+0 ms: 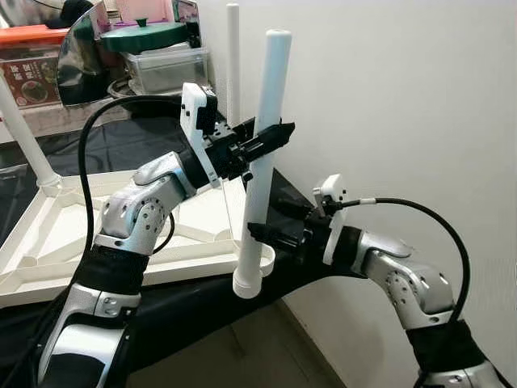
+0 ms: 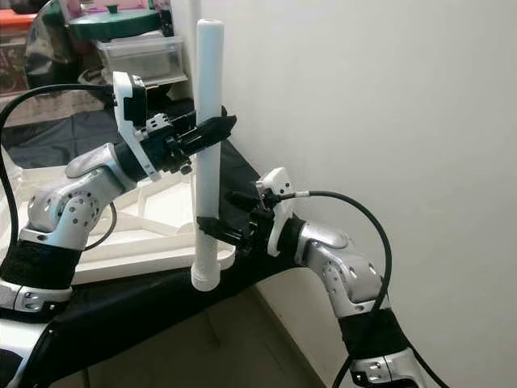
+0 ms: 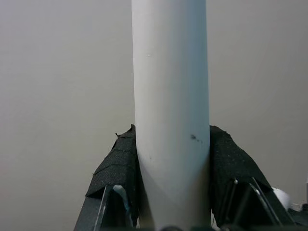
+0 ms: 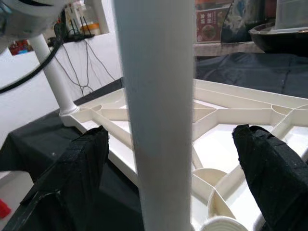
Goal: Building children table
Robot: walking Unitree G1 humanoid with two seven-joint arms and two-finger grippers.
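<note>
A white table leg [image 1: 267,97] stands nearly upright at the near right corner of the upturned white tabletop [image 1: 48,242]. Its flared lower end [image 1: 246,283] is beside the round corner socket [image 4: 221,224]. High on the leg, my left gripper [image 1: 271,137] is shut on it, with the black fingers [image 3: 115,163] pressed against both sides. Lower down, my right gripper [image 1: 258,234] is open around the leg, and its fingers [image 4: 82,163] stand clear of it on either side.
Two more white legs stand at the tabletop's far corners, one on the left [image 1: 24,137] and one by the wall [image 1: 233,56]. The tabletop lies on a black cloth [image 1: 121,145]. A white wall [image 1: 404,97] is close on the right. A cluttered shelf [image 1: 153,48] stands behind.
</note>
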